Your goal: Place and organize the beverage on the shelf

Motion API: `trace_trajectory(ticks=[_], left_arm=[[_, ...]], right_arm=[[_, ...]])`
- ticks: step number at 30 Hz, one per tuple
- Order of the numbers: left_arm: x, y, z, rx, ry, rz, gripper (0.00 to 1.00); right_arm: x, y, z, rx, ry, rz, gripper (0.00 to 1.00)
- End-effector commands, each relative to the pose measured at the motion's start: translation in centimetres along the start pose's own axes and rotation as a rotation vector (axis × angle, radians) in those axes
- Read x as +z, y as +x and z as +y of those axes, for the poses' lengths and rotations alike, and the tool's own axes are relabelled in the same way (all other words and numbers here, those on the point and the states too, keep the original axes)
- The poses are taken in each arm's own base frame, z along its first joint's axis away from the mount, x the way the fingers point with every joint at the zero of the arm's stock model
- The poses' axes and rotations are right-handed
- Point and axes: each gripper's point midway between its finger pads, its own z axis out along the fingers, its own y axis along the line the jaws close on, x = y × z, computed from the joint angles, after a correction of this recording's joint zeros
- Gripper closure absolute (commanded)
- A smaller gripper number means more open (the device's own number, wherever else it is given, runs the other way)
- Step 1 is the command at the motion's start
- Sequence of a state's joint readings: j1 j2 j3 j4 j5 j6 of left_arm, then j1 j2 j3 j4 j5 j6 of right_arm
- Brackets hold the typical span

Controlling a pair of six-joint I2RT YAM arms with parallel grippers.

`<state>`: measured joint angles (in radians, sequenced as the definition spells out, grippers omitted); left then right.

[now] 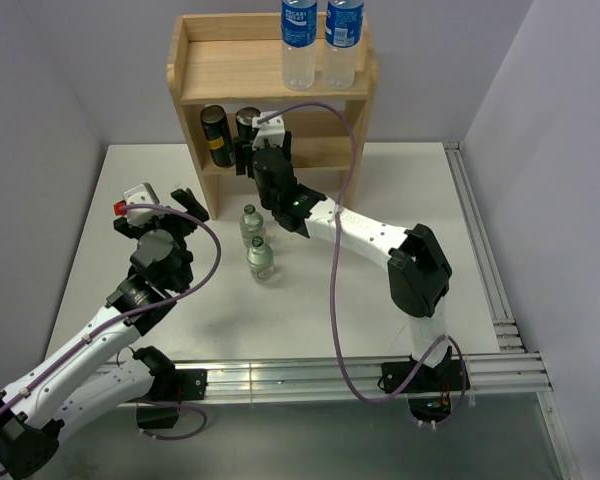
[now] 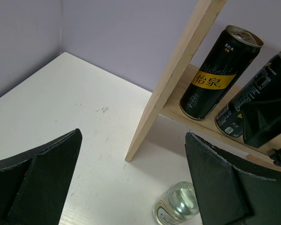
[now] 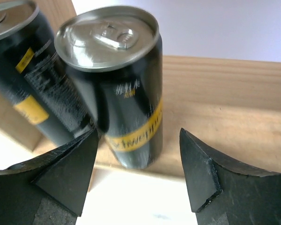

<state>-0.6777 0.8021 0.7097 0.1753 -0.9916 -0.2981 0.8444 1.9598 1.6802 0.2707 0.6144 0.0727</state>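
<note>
Bottles of clear dark-capped glass (image 1: 252,222) stand upright mid-frame in top view: right of your spread L gripper (image 2: 133,140), below spread R gripper (image 3: 139,133).

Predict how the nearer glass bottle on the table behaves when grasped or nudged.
The nearer glass bottle looks smooth and rounded, so it may slip in a loose grip. It stands upright and squat, so it is probably stable, but a nudge could knock it into the second glass bottle close behind. Being clear glass, it is likely heavy for its size and breakable.
</note>
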Motion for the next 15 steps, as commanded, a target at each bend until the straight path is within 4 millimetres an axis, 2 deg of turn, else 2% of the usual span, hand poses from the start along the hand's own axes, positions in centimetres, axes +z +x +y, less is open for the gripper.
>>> trace_trajectory(ticks=[1,2,4,12,14,15], left_arm=[[-0.2,-1.0,-0.5,-0.033,0.024,-0.015,0.01],[-0.2,-1.0,-0.6,-0.035,0.027,-0.013,0.01],[-0.2,-1.1,-0.6,-0.041,0.032,-0.013,0.01],[-0.4,-1.2,-0.6,-0.05,0.038,-0.012,0.01],[-0.4,-1.2,-0.5,-0.045,0.035,-0.012,0.01],[-0.4,-1.1,-0.6,-0.04,0.034,-0.009,0.01]], right_arm=[[-2.4,-5.4,-1.1,0.066,0.031,-0.103,0.23],[-2.7,-4.8,-1.2,0.058,0.034,-0.092,0.23],[-3.4,-5.1,-1.1,0.069,0.025,-0.095,0.22],[-5.7,-4.0,-1.2,0.076,0.02,-0.065,0.22],[-6.9,-3.5,-1.3,0.078,0.02,-0.051,0.22],[-7.7,-4.2,-1.6,0.103,0.024,-0.061,0.22]])
